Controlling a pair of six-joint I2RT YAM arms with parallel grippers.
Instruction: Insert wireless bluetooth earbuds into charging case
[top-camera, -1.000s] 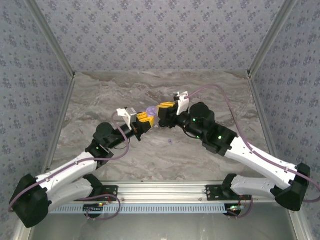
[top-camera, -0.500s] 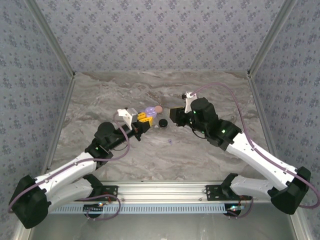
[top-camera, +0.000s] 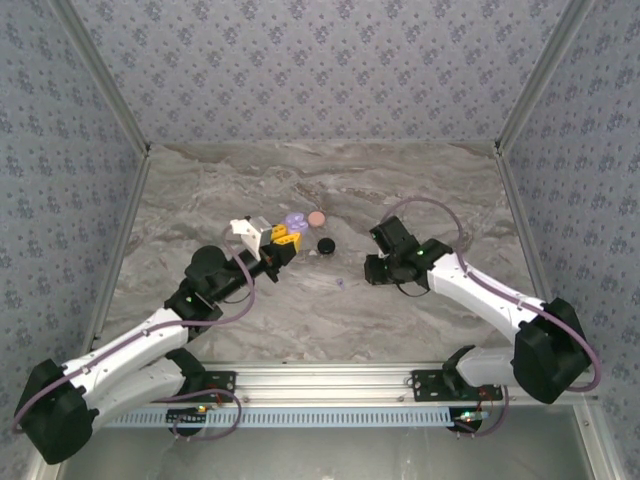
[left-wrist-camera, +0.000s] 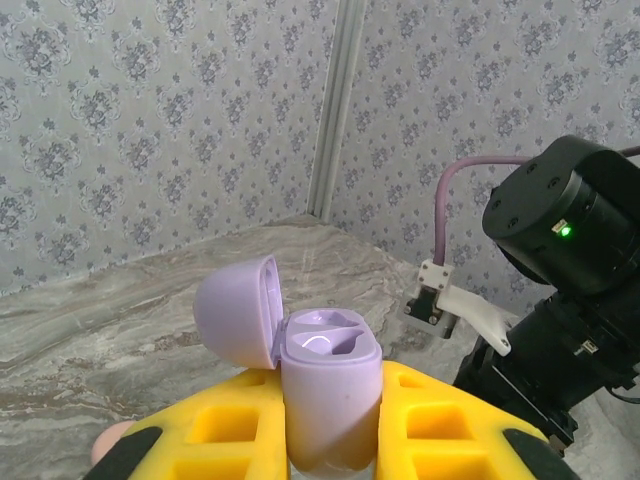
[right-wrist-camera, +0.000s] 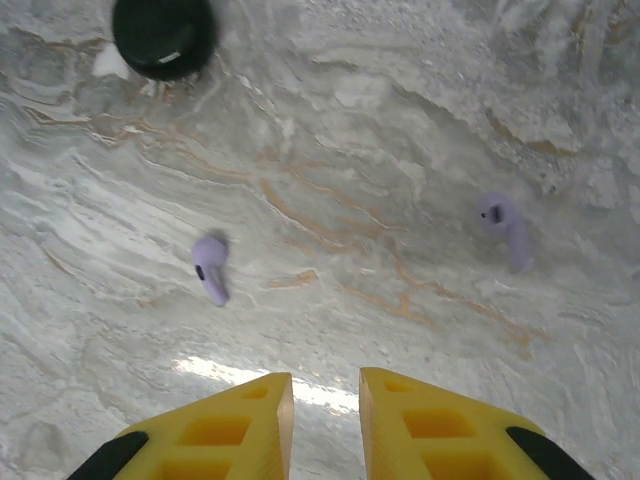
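**Earbud insertion, pick-up stage.** The left gripper (left-wrist-camera: 330, 428) is clamped on the body of the lavender charging case (left-wrist-camera: 330, 365). It holds the case upright with the hinged lid (left-wrist-camera: 240, 312) swung back, and no earbud can be seen seated in the moulded interior. Whether the case base rests on the marbled table (top-camera: 200, 200) cannot be told. From above, the case lies left of the table's middle. A pink case (top-camera: 316, 217) is just beside it on the right, and a black case (top-camera: 326, 244) is near it on the right. The right gripper (right-wrist-camera: 326, 385) points down at the table, its yellow fingers drawn almost together with only a narrow slit between them and nothing in it. Beneath it two loose earbuds lie on the marble, well apart from one another. The first lavender earbud (right-wrist-camera: 210, 270) is ahead and to the left of the fingers, and the second lavender earbud (right-wrist-camera: 505, 225) is ahead and to the right. Neither touches a finger or a case. Judged from this layout, the case is presented and open, and neither earbud has yet been collected. The step in hand appears to be the right arm's approach to one earbud. The next move would call for parting the fingers, centring them over the chosen earbud and descending until they straddle it. They would then close lightly, since so small and rounded a body is likely to squirt out sideways. After that, the earbud must go stem-down into the matching well while the left arm keeps the case steady.
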